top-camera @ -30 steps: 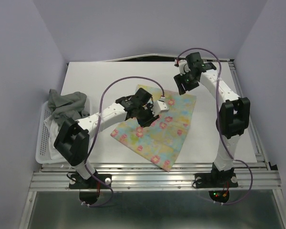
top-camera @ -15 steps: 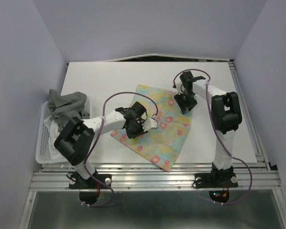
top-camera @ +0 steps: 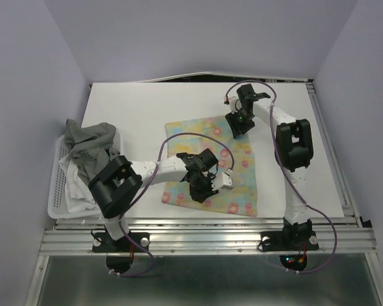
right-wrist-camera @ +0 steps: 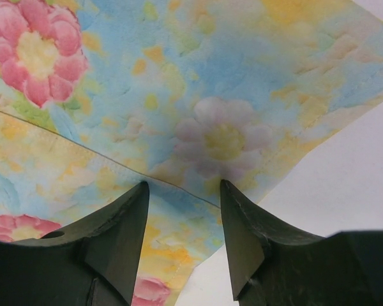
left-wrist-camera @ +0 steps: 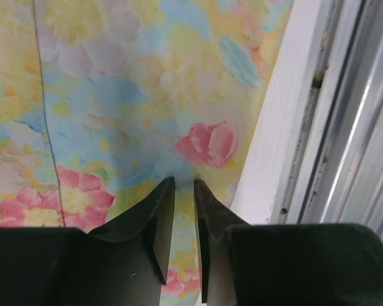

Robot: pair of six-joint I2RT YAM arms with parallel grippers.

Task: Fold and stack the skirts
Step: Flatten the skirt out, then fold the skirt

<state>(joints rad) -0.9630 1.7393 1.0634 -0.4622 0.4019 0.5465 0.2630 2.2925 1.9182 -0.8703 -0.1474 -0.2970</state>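
With the floral skirt [top-camera: 242, 169] flat beneath them, the left gripper [left-wrist-camera: 184, 183], open only a slit, and the right gripper [right-wrist-camera: 184, 186], half open, held nothing; the first fold seemingly needed both to pinch its edge.

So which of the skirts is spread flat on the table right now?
The pastel floral skirt, lying flat on the table. The grey skirt and the white one are bunched in the basket at the left.
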